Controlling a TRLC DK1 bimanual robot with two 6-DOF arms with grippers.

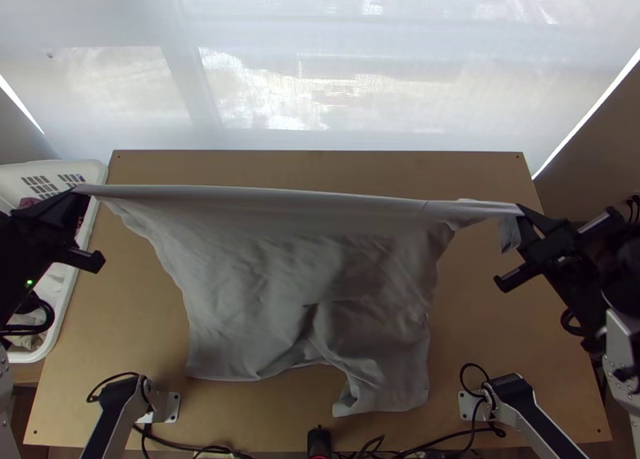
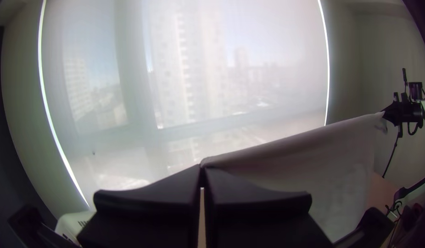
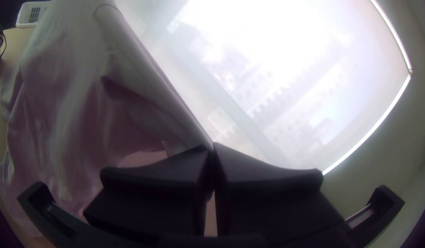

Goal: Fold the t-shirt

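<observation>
The grey t-shirt (image 1: 280, 275) is stretched between both grippers, its upper edge taut and raised, its lower part draping down onto the table with wrinkles. At the far left, my left gripper (image 1: 78, 193) is shut on one corner, above the basket. My right gripper (image 1: 524, 213) holds the opposite corner at the right, where a short flap hangs down. In the left wrist view the t-shirt (image 2: 313, 160) runs from my left gripper (image 2: 202, 168) to the other arm. In the right wrist view the cloth (image 3: 84, 101) ends at the closed tips of my right gripper (image 3: 212, 148).
A white basket (image 1: 98, 175) with cloth items stands at the table's left edge, under the left arm. Bare wooden table (image 1: 320, 165) shows behind the shirt and at both sides. Black cables (image 1: 192, 445) lie along the near edge. A translucent blind (image 1: 320, 83) hangs behind.
</observation>
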